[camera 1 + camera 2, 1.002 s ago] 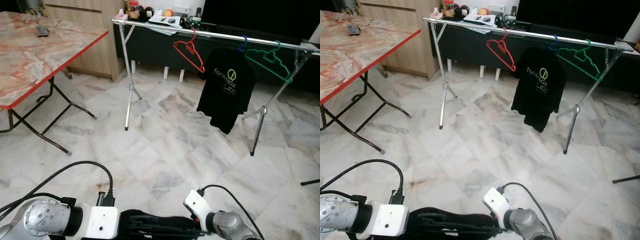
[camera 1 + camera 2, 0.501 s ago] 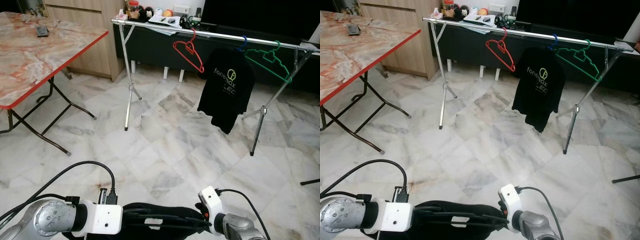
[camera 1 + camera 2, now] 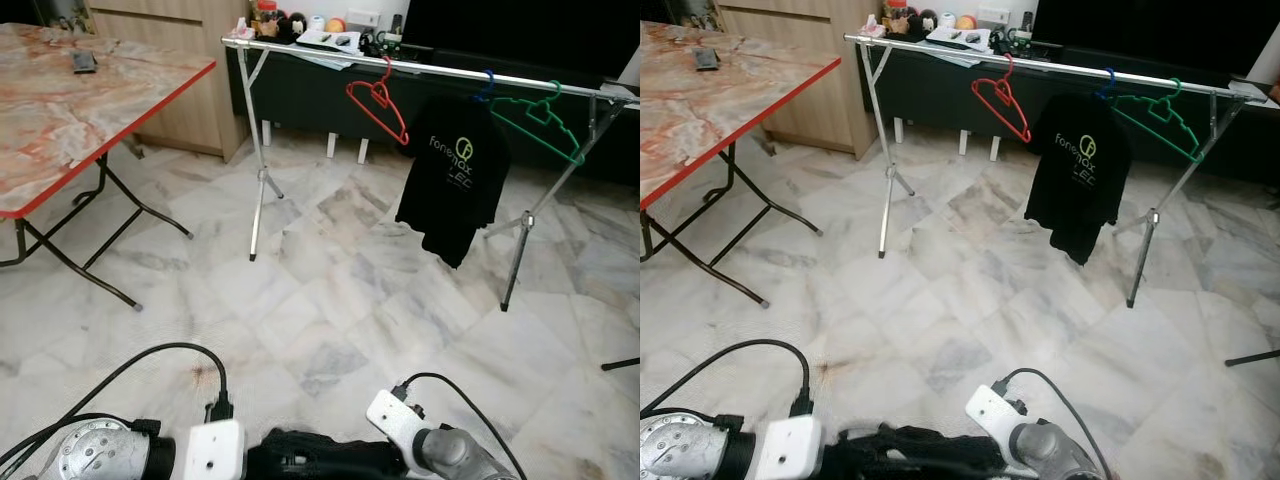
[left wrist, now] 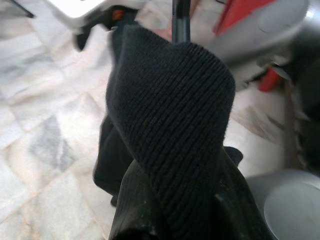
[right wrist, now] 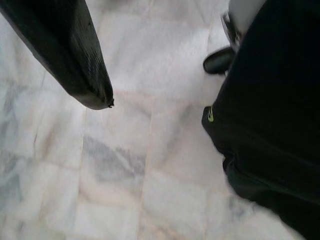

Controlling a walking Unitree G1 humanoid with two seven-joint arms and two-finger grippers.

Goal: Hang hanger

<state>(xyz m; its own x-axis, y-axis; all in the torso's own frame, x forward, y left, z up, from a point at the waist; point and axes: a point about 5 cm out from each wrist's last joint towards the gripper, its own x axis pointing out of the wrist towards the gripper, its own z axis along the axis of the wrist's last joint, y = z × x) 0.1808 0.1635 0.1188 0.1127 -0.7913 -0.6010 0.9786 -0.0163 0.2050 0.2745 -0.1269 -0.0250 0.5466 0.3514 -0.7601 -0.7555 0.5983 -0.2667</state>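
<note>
A black garment (image 3: 322, 455) hangs bunched between my two grippers at the bottom edge of the eye views. My left gripper (image 3: 262, 462) reaches into it from the left, and ribbed black cloth (image 4: 170, 125) lies folded over its fingers. My right gripper (image 3: 372, 460) meets the garment from the right; one bare finger (image 5: 75, 55) stands apart from the cloth (image 5: 270, 115) over the floor. Ahead stands a metal clothes rail (image 3: 440, 68) with a red hanger (image 3: 378, 100), a black printed T-shirt (image 3: 452, 180) and a green hanger (image 3: 540, 118).
A red-edged marble-top folding table (image 3: 60, 110) stands at the left, its legs reaching onto the marble floor (image 3: 330, 290). A wooden cabinet (image 3: 190, 60) and a dark low unit sit behind the rail. A thin black leg (image 3: 620, 365) lies at the right edge.
The garment has bunched up tighter between the grippers, and the hanger outline seen in it earlier is covered. My right wrist has shifted left toward the left gripper.
</note>
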